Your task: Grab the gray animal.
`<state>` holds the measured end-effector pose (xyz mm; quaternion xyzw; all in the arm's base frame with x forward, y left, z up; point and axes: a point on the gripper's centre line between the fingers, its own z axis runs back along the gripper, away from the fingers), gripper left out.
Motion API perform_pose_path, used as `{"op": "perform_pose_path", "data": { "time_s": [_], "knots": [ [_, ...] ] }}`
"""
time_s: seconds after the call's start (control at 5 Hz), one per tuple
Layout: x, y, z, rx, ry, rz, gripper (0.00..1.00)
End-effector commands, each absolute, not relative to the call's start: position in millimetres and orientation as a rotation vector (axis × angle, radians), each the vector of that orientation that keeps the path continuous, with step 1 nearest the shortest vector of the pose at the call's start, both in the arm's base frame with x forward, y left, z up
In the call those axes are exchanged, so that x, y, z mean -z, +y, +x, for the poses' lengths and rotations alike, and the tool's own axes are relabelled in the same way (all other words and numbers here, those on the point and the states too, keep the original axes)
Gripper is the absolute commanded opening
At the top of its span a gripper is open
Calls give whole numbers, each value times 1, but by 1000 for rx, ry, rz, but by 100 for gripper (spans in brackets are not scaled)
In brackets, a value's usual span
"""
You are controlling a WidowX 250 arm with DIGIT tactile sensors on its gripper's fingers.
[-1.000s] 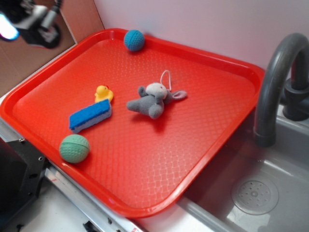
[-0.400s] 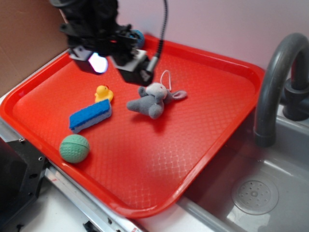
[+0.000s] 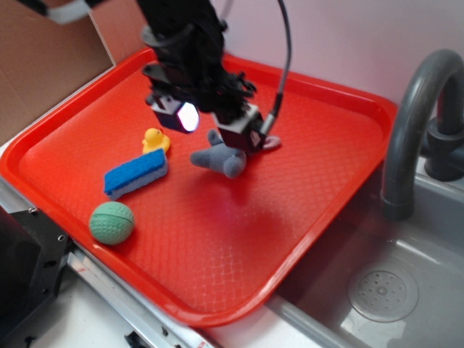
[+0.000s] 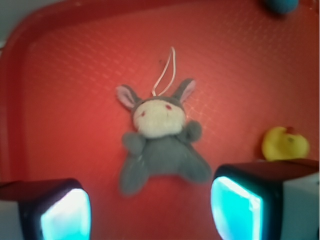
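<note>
Exterior: gripper (image 3: pixel 214 127) has moved from tray's 11 o'clock to directly above the gray animal (image 3: pixel 223 161), hiding its head. Red tray (image 3: pixel 312 188) also holds yellow duck (image 3: pixel 154 139), blue sponge (image 3: pixel 135 174), green ball (image 3: pixel 112 222).

Wrist: jaws spread wide, empty; gray animal (image 4: pixel 161 139) lies between the fingertips (image 4: pixel 235 202), untouched; duck (image 4: pixel 284 143) at 3 o'clock.

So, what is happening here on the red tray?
The robot arm's gripper hangs open above the gray animal, which lies flat on the red tray and is not yet grasped. In the wrist view the toy sits between the two fingers. The yellow duck, blue sponge and green ball lie untouched nearby.
</note>
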<state>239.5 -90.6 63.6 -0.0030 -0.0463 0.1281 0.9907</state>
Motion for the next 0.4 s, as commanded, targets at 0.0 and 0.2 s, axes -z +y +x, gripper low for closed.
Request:
{"op": "perform_pose_path", "data": {
  "time_s": [0.0, 0.2],
  "knots": [
    [-44, -82, 275, -233, -100, 29, 100],
    [-31, -80, 283, -203, -55, 37, 100]
  ]
}}
